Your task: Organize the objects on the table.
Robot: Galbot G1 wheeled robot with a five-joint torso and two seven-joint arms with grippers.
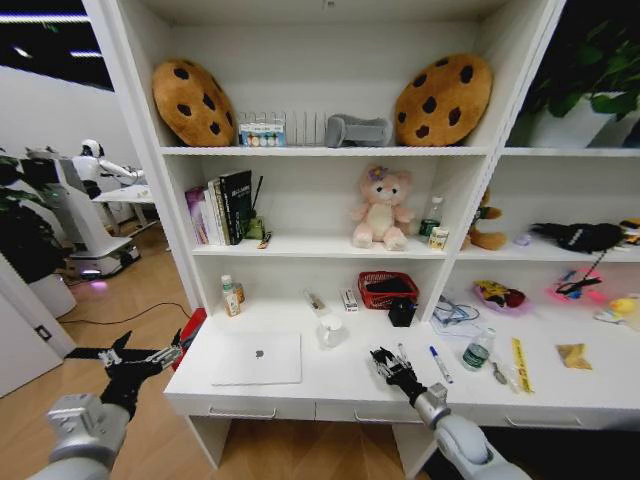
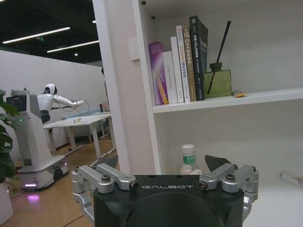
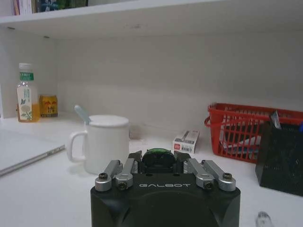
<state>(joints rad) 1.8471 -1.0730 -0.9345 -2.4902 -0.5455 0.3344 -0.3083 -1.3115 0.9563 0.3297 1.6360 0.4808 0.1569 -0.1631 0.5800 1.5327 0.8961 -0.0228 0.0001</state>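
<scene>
Between the right gripper's [image 3: 157, 163] closed fingers [image 3: 134, 161] sits the green item [image 3: 157, 158].

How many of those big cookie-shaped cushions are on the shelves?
2, both on the top shelf: one cookie cushion leans at the left end, the other cookie cushion at the right end. More could be hidden above the head view's edge.

Silver laptop [image 1: 257, 358], white mug [image 3: 105, 143], red basket [image 3: 251, 132].
</scene>
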